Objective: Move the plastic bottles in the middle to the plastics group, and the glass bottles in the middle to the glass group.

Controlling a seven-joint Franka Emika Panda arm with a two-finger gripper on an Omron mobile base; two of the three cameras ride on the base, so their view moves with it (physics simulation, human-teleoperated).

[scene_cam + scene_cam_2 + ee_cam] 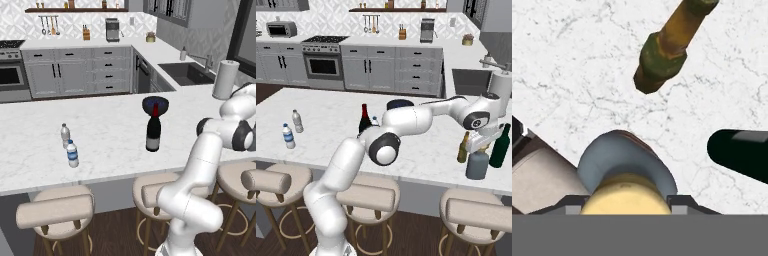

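Gripping the squat grey-blue bottle (pixel 477 165), claw (pixel 479 145) over veined marble.

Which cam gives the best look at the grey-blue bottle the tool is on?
Right base view: the grey-blue bottle stands whole on the counter's right end, tool at its neck, beside brown and green bottles. Hand view looks straight down on its shoulder and top.

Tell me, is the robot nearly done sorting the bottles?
Not yet. Nothing looks fully finished. In hand: the pincer seems to grip the grey bottle by its neck, already beside the brown bottle and green bottle of the glass group. Left: the wine bottle and the water bottle behind it stand mid-counter. The water bottle belongs with the plastics group far off.
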